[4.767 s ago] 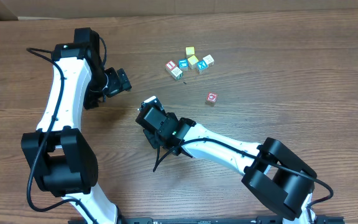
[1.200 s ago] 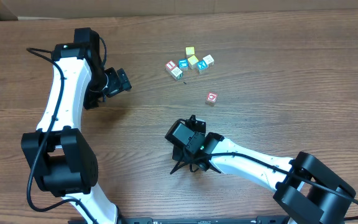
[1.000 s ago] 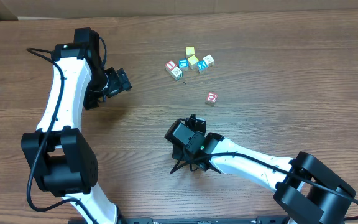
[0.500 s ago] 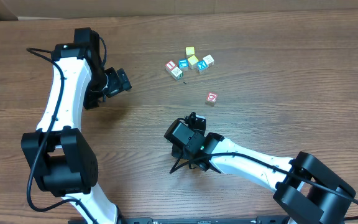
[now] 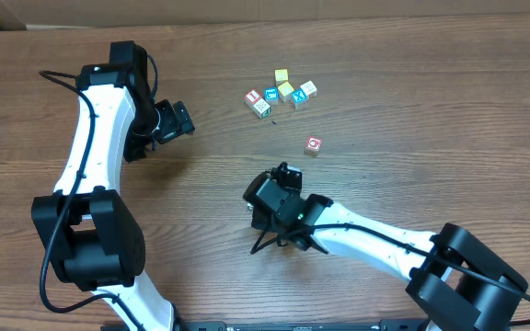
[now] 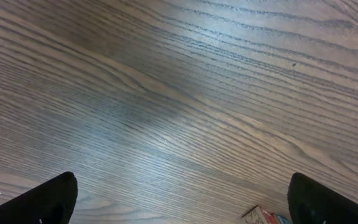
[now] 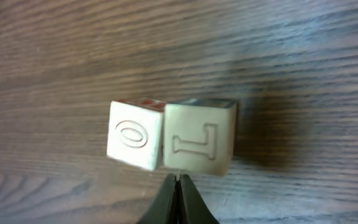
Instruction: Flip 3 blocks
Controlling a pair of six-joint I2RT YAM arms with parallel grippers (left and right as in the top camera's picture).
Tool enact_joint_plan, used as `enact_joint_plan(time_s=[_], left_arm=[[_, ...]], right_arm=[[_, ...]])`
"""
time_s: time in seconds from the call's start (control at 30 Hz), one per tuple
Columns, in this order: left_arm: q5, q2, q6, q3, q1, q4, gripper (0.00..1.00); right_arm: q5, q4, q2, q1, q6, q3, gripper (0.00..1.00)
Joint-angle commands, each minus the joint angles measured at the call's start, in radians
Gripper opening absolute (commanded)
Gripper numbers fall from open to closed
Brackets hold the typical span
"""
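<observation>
The top camera hangs high over the table (image 5: 449, 101) and looks straight down, taking in most of the little blocks (image 5: 286, 90). The left wrist camera looks down at bare wood from close by. The right wrist camera sits very near two blocks (image 7: 135, 143), facing their tops. All three views share the table's wood.
</observation>
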Motion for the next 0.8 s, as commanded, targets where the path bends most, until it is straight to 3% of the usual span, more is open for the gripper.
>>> enact_joint_plan(time_s=[0.0,0.17,0.43,0.77], left_arm=[[-0.01,-0.02,0.012,0.018,-0.007,0.001,1.0],[-0.01,-0.02,0.012,0.018,-0.007,0.001,1.0],[-0.01,-0.02,0.012,0.018,-0.007,0.001,1.0],[-0.01,-0.02,0.012,0.018,-0.007,0.001,1.0]], right_arm=[[-0.115,0.014,-0.089,-0.039,-0.114,0.057,0.04],[-0.228,0.05,-0.093,-0.054,-0.247,0.085,0.04],[-0.224,-0.002,0.092,-0.039,-0.512,0.218,0.04],[-0.192,0.001,0.175,-0.011,-0.552,0.25,0.04]])
